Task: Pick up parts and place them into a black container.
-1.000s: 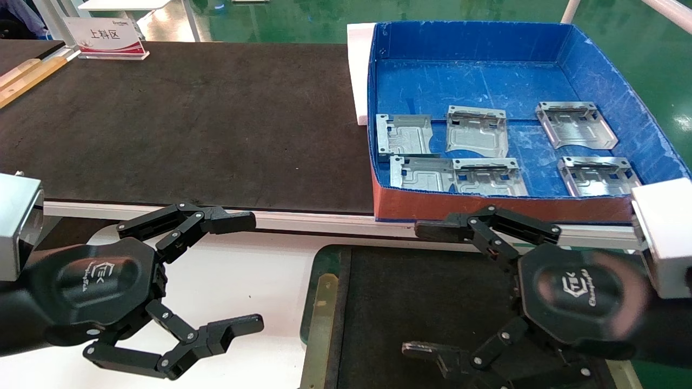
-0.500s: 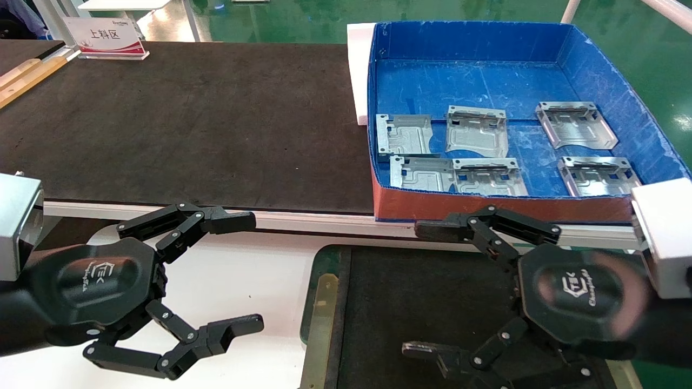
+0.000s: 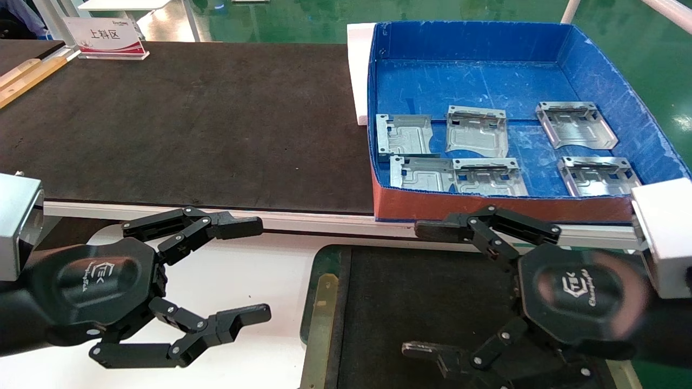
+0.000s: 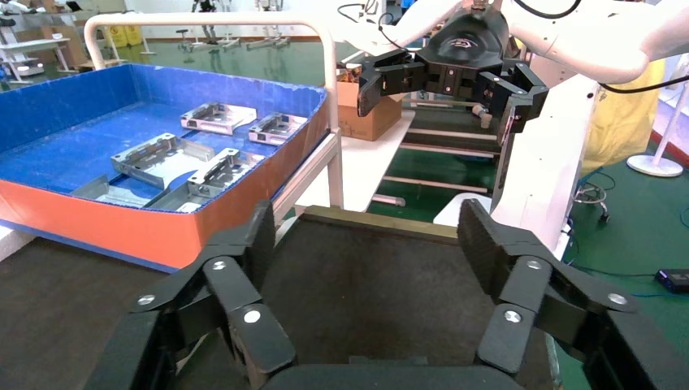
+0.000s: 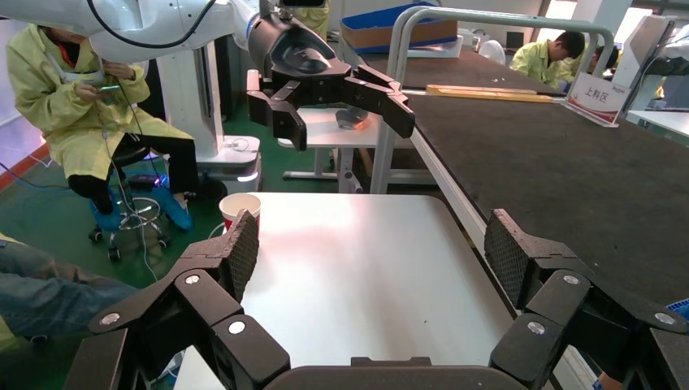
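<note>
From the head we look forward and down, close over both grippers, across the belt [image 3: 189, 119] to the blue box [image 3: 476, 81]. Our left wrist camera sits just behind the left gripper [image 4: 370, 244], facing sideways over the tray [image 4: 366, 284] toward the right gripper [image 4: 451, 69] and the box [image 4: 122, 231]. Our right wrist camera faces the opposite way, over the white table [image 5: 366, 268] to the left gripper [image 5: 341, 101]. All three share the belt.

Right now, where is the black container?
In the head view, the black container lies low and right of centre, just before the blue box, under the open right gripper.
</note>
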### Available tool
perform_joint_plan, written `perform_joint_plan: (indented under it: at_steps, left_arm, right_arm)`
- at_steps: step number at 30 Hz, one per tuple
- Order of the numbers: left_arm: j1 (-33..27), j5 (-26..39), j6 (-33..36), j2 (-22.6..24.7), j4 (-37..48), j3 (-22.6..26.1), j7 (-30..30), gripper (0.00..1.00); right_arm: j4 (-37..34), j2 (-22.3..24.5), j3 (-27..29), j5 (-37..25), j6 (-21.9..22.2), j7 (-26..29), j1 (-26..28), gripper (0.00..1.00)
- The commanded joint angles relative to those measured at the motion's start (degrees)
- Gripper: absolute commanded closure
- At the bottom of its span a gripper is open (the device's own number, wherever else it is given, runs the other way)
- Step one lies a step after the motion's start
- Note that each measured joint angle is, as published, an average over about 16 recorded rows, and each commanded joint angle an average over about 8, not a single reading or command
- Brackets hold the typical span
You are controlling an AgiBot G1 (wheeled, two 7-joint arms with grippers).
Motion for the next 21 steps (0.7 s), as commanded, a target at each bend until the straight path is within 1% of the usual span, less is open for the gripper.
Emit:
perform_joint_plan:
  at_steps: [1,21]
  left_arm:
    - [0.0,0.0,0.0,0.0,0.0,0.0,0.0,1.00]
    - [0.0,0.0,0.0,0.0,0.0,0.0,0.0,1.00]
  right_arm:
    - [0.0,0.0,0.0,0.0,0.0,0.0,0.0,0.00]
    - [0.0,0.0,0.0,0.0,0.0,0.0,0.0,0.00]
